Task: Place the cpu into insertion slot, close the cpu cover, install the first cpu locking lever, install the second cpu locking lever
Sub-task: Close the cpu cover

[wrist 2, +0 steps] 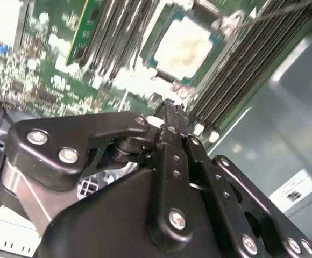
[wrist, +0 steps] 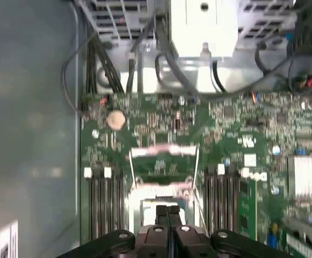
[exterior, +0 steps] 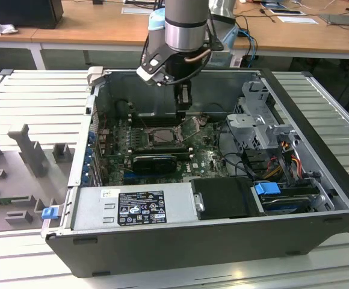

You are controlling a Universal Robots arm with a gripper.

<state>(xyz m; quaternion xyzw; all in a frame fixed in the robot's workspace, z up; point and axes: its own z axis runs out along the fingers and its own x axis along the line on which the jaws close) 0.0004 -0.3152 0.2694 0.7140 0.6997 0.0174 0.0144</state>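
My claw (wrist: 168, 209) hangs pinched shut, holding nothing, near the insertion slot (exterior: 162, 136) — the cpu (wrist 2: 184, 45) already lies pale face up inside it, so I judge my closed fingers (wrist: 162, 216) are meant as a narrow pusher, not a grasper.

The computer case (exterior: 180, 253) lies open on top, so the way in is from above. The arm's end effector (exterior: 185, 107) hangs in that gap, its fingers pressed together, close to the back wall (exterior: 132, 90). Right over the insertion slot (exterior: 162, 136) the air is free. Long black memory slots (wrist: 105, 204) run just beside it on two sides. On the near side, a black card (exterior: 154, 161) and the big silver power box (exterior: 132, 205) block the way. On the exterior view's right, a metal drive cage (exterior: 262, 117) and loose cables (exterior: 228, 153) crowd in. On the bench (exterior: 30, 96) beside the case stand grey blocks (exterior: 30, 150).
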